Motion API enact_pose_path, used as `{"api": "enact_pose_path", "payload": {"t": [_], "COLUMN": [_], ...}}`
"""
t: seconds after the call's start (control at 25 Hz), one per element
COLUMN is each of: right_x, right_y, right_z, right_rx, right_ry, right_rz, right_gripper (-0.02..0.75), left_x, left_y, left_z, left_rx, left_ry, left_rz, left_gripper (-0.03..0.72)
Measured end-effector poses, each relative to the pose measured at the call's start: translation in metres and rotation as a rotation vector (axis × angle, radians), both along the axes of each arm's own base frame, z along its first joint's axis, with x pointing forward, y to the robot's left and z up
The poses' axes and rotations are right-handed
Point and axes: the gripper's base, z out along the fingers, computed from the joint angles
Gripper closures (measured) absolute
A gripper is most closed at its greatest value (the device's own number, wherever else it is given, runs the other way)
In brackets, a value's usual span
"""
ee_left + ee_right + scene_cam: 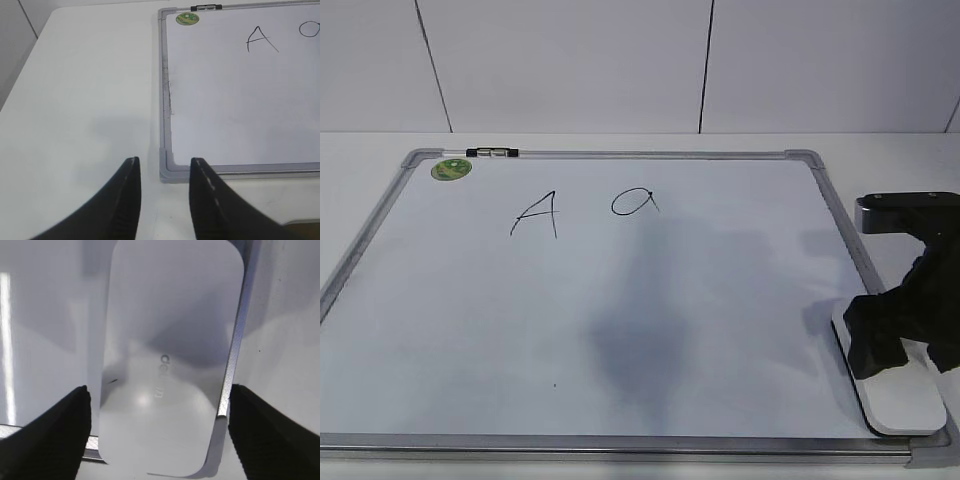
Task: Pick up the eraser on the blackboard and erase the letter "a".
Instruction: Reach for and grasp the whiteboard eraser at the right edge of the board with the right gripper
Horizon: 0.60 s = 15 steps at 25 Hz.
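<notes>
My right gripper (160, 430), jaws spread wide, straddles the eraser (165, 340) at the whiteboard (620, 320)'s near right corner. It looks light, rigid and slick-topped; I judge its long sides the best hold. My left gripper (162, 200) hangs open over the tabletop (75, 100).

Gripper: we see our left gripper (164, 172) open, holding nothing, above the table (85, 100).
Board: the whiteboard (164, 100) lies right of it, its near corner between the fingertips.
Marks: sticker (187, 19), capital "A" (260, 40).
</notes>
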Motion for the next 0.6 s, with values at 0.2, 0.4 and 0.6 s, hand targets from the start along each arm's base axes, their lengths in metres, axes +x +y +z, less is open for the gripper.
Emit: {"api": "enact_pose_path", "payload": {"t": [0.2, 0.4, 0.6], "right_x": [0.0031, 0.0052, 0.0063], "right_y": [0.0008, 0.0013, 0.0000], "right_z": [0.0000, -0.0023, -0.0023], "right_rx": [0.010, 0.015, 0.009], "right_ry": [-0.037, -0.043, -0.052], "right_rz": [-0.007, -0.028, -0.077], "right_gripper": [0.063, 0.063, 0.064], "left_x": [0.0000, 0.0000, 0.0000], "left_y": [0.0000, 0.0000, 0.0000], "left_z": [0.0000, 0.0000, 0.0000], "left_rx": [0.000, 0.000, 0.000], "left_ry": [0.000, 0.000, 0.000], "left_rz": [0.000, 0.000, 0.000], "left_gripper": [0.452, 0.452, 0.452]}}
